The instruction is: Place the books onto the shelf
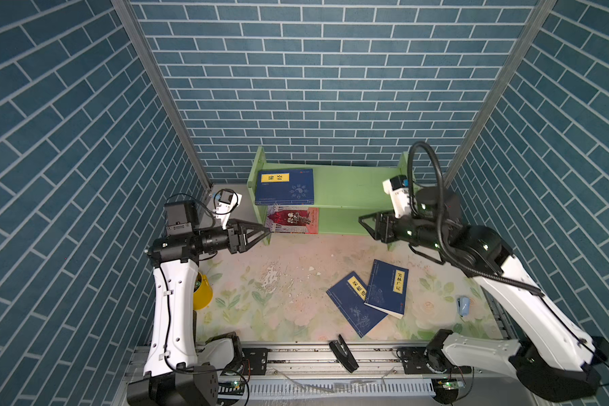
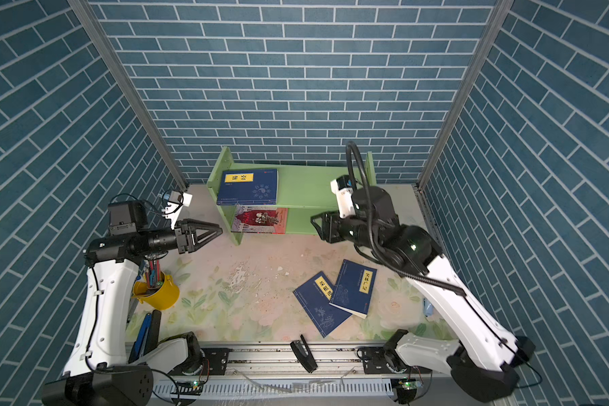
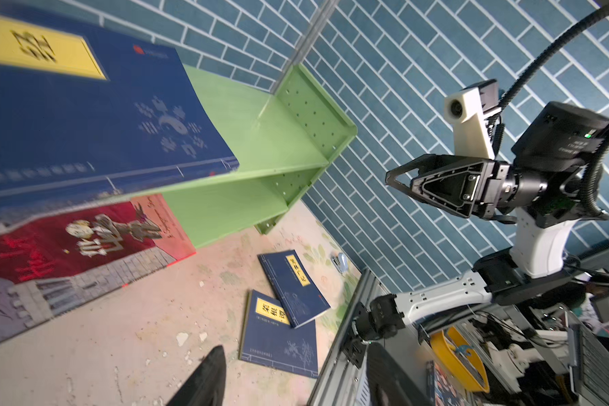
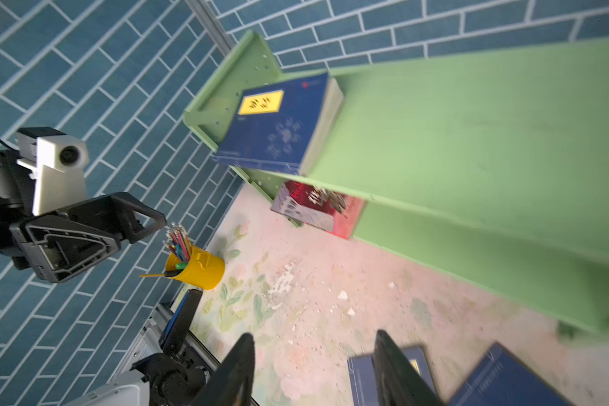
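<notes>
The light green shelf point(image 1: 352, 186) point(image 2: 310, 186) stands against the back wall. One dark blue book point(image 1: 284, 187) point(image 3: 85, 123) lies flat on its top tier at the left, and a red castle-cover book point(image 1: 292, 220) point(image 3: 67, 253) lies on the lower tier. Two more blue books point(image 1: 355, 305) point(image 1: 387, 286) overlap on the table at the front right. My left gripper point(image 1: 264, 231) point(image 3: 296, 348) is open and empty by the shelf's left front leg. My right gripper point(image 1: 366, 225) point(image 4: 313, 334) hovers open and empty before the shelf's right end.
A yellow pen cup point(image 2: 157, 291) point(image 4: 197, 269) stands at the left by my left arm. A black stapler-like tool point(image 1: 343, 353) lies on the front rail. A small blue item point(image 1: 464, 305) sits at the table's right edge. Brick-pattern walls close in three sides.
</notes>
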Controlling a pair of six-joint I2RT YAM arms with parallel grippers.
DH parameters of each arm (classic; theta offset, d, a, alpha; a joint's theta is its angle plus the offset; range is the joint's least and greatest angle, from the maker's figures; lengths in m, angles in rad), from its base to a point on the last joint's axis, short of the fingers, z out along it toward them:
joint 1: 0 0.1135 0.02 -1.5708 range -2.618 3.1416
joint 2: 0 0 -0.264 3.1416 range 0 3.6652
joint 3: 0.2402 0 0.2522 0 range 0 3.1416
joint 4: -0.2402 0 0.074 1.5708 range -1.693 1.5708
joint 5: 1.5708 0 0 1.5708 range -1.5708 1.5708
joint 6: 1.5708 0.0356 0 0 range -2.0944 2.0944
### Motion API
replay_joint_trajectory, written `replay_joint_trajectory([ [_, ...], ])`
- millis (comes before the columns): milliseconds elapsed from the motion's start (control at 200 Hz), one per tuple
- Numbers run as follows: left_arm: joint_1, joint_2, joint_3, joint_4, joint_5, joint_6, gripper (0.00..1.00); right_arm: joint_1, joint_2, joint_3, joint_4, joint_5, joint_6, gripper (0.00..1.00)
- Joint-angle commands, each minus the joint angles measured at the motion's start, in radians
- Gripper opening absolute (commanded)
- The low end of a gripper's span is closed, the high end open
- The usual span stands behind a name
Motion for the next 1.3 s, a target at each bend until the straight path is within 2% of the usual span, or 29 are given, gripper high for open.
replay_joint_trajectory([
  [0,-0.055,-0.027,-0.053,-0.118,0.033,0.104,0.66,0.015,-0.098,-0.281,0.062,0.169,0.188,0.55],
  [210,-0.241,-0.106,-0.138,-0.021,-0.096,0.033,0.66,0.031,-0.261,-0.589,0.026,0.296,0.461,0.61],
  [350,-0.317,-0.139,-0.194,0.117,-0.134,-0.086,0.67,0.031,-0.293,-0.666,-0.095,0.433,0.561,0.67],
  [425,-0.337,-0.137,-0.212,0.164,-0.135,-0.13,0.67,0.003,-0.324,-0.724,-0.114,0.467,0.595,0.72],
  [565,-0.371,-0.133,-0.259,0.267,-0.168,-0.229,0.67,-0.161,-0.401,-0.877,0.015,0.313,0.596,0.74],
  [685,-0.404,-0.129,-0.284,0.331,-0.209,-0.274,0.67,-0.248,-0.441,-0.949,0.117,0.247,0.596,0.73],
  [770,-0.424,-0.124,-0.296,0.368,-0.222,-0.308,0.67,-0.295,-0.404,-0.955,0.143,0.212,0.566,0.75],
  [950,-0.465,-0.105,-0.307,0.402,-0.249,-0.322,0.67,-0.397,-0.261,-0.999,0.319,0.033,0.521,0.74],
  [1295,-0.513,-0.058,-0.349,0.525,-0.294,-0.389,0.67,-0.458,-0.157,-0.96,0.274,0.033,0.375,0.69],
])
